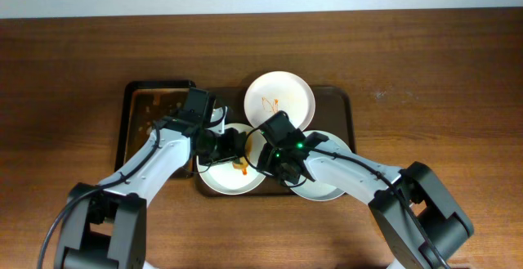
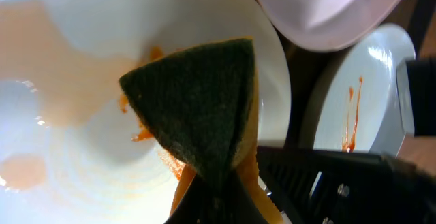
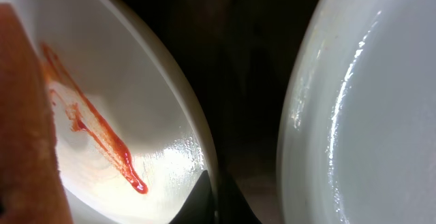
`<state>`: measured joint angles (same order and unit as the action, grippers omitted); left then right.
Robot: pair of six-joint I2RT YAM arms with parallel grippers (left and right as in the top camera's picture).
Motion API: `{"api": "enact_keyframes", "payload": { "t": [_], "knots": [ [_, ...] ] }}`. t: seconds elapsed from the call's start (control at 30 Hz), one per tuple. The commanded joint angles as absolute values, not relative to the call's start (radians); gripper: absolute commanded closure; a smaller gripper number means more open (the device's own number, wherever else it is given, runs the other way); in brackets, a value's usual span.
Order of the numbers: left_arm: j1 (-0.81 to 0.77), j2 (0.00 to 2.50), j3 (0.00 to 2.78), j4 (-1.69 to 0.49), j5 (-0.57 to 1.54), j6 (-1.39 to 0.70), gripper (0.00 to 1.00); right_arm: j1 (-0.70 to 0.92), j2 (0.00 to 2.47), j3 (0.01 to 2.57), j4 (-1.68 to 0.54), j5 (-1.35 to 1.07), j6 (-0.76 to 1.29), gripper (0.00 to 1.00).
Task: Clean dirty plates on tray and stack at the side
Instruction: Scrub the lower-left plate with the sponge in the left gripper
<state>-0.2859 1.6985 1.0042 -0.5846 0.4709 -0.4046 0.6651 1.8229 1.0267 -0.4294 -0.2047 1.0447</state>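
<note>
Several white plates lie on the dark tray (image 1: 343,105). My left gripper (image 1: 231,144) is shut on a green and yellow sponge (image 2: 197,108), pressed on the front left plate (image 1: 225,181), which is smeared with orange sauce (image 2: 68,67). My right gripper (image 1: 274,156) is shut on the rim of a plate with a red sauce streak (image 3: 122,115); its jaws (image 3: 218,197) pinch the edge. The red-streaked plate also shows in the left wrist view (image 2: 354,108). The back plate (image 1: 279,99) has orange streaks. The front right plate (image 1: 327,183) looks clean.
A second, brownish wet tray (image 1: 151,109) sits at the left, touching the dark tray. A pale plate lies close beside the one under the sponge. The brown wooden table (image 1: 425,56) extends around the trays. Both arms cross the front edge.
</note>
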Motion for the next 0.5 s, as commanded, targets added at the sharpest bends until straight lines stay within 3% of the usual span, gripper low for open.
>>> {"api": "enact_keyframes", "payload": {
  "t": [0.0,0.3,0.47],
  "knots": [
    [-0.288,1.725,0.984,-0.575,0.52,-0.289,1.0,0.673,1.837,1.034,-0.43,-0.206,1.056,0.96],
    [-0.309,1.756,0.871,-0.461,0.574,-0.318,1.0,0.673,1.837,1.034,-0.43,-0.214,1.056,0.96],
    [-0.358,1.756,0.831,-0.419,0.409,-0.481,1.0,0.673,1.837,1.034,-0.43,-0.218,1.056,0.96]
  ]
}}
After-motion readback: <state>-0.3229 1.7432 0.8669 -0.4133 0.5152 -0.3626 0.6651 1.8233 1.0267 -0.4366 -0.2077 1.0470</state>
